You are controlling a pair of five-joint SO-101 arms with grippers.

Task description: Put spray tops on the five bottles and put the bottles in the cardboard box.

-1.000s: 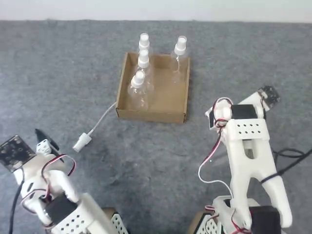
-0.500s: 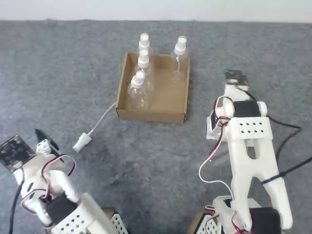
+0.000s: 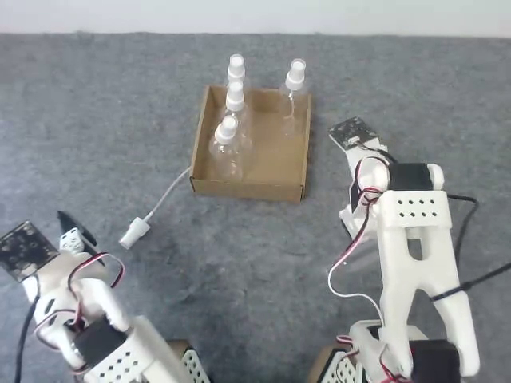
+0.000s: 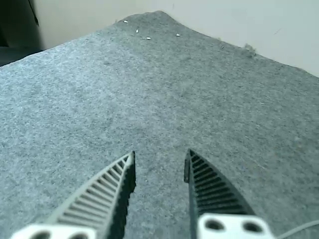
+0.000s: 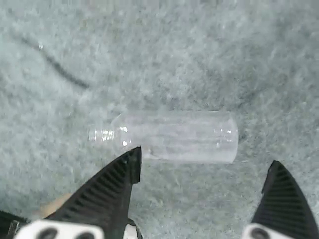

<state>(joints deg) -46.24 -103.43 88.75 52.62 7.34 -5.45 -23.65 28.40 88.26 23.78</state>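
Several clear bottles with white spray tops point(image 3: 227, 132) stand in the cardboard box point(image 3: 247, 189) at the back middle of the grey carpet. A loose spray top point(image 3: 134, 233) with its thin tube lies on the carpet left of the box's front. One clear bottle point(image 5: 169, 137) with no top lies on its side in the right wrist view, and my right gripper point(image 5: 205, 159) hangs open over it, one finger at its neck end and the other past its base. The right arm point(image 3: 407, 215) stands right of the box. My left gripper point(image 4: 160, 155) is open over bare carpet, holding nothing.
The left arm point(image 3: 72, 279) sits at the front left corner. White and black cables point(image 3: 351, 271) trail beside the right arm's base. A pale wall point(image 3: 255, 14) borders the carpet at the back.
The right arm's wrist has swung left, from pointing to the back right to pointing toward the box's right side. The left arm, the box and the loose spray top have not moved.
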